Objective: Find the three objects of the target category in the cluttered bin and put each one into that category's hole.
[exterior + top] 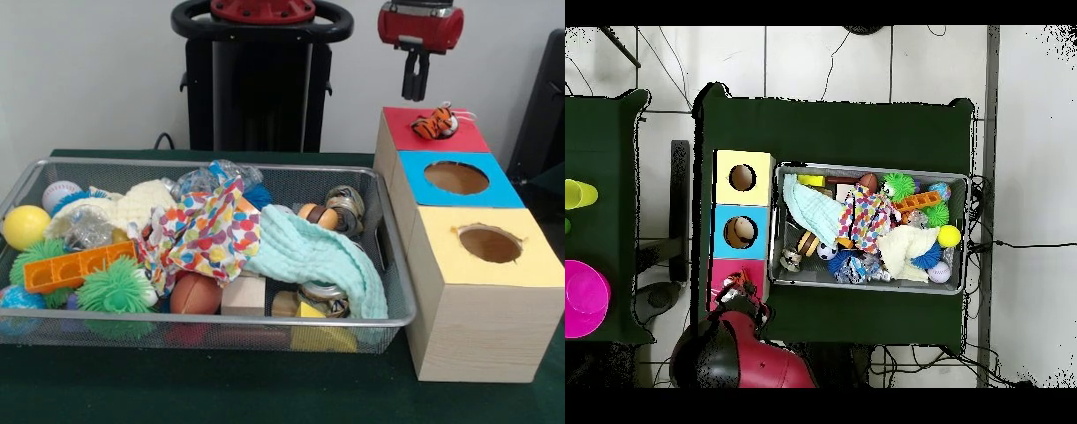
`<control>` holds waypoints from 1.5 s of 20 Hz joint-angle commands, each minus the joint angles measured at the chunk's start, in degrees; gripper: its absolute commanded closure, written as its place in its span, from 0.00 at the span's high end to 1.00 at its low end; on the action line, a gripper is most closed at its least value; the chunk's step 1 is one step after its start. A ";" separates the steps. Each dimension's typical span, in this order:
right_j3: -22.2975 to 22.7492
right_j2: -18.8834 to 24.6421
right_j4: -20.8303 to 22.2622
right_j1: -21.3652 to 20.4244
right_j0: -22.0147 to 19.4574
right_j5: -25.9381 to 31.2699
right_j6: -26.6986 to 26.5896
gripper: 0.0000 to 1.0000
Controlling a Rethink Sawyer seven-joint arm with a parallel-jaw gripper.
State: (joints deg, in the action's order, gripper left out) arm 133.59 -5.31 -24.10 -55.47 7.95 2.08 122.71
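The claw (pixel 416 90) hangs just above the red top (pixel 468 139) of the wooden box, its fingers close together with nothing between them, and the toy tiger (pixel 434 124) lies on that red top directly beneath it. At nine o'clock from the tiger sits the wire basket (pixel 395 291) on the green surface (pixel 212 389), heaped with a spotted cloth (pixel 207 234), a mint towel (pixel 309 256), spiky green balls (pixel 115 290) and a yellow ball (pixel 25 226).

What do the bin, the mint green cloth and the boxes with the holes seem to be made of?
The bin: silver wire mesh with a shiny metal rim; contents show through its walls. The mint green cloth: soft fabric with a waffle-like texture, draping in folds. The boxes: pale wood by the visible grain, with matte coloured tops, possibly paper or paint.
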 commanded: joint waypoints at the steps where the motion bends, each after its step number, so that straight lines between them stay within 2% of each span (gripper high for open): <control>1: -1.82 4.97 1.07 6.33 -2.57 -5.75 10.95 0.00; 7: -2.28 1.87 -1.97 4.54 2.67 -2.33 11.66 0.00; 16: -4.03 -1.13 -3.14 2.60 5.84 2.68 11.25 0.00; 20: -3.29 -0.51 -3.56 2.81 6.51 1.29 12.04 0.00; 24: -3.04 1.42 -3.34 4.81 5.59 -1.98 12.63 0.00; 30: -3.42 1.63 -3.40 6.23 5.42 -4.47 13.22 0.00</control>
State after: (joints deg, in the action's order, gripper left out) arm 133.57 -5.98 -24.52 -51.99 14.73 0.06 122.71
